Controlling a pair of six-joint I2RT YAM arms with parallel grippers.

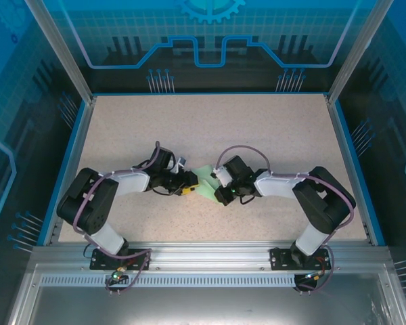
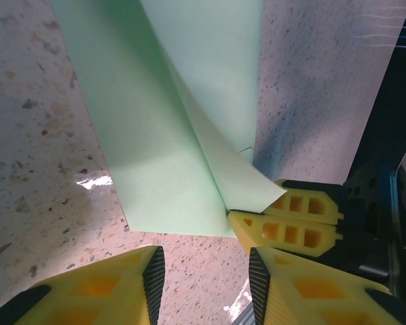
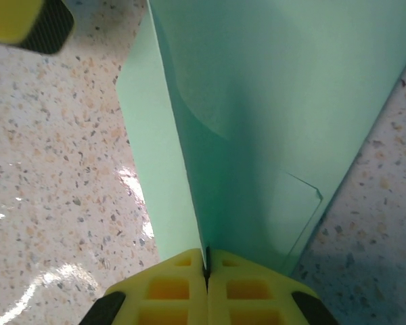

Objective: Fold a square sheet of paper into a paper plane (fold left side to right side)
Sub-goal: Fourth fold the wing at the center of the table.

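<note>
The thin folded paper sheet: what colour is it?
The thin paper sheet is plain pale mint green, unmarked; clearest in the right wrist view.

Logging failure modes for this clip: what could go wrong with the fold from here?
1. The right gripper is shut on just the edge of the raised flap of the paper sheet; the flap could slip free.
2. The left gripper hangs open off the sheet's near edge, so nothing visibly pins it. Pulling the flap may drag the sheet across the table and skew the crease.
</note>
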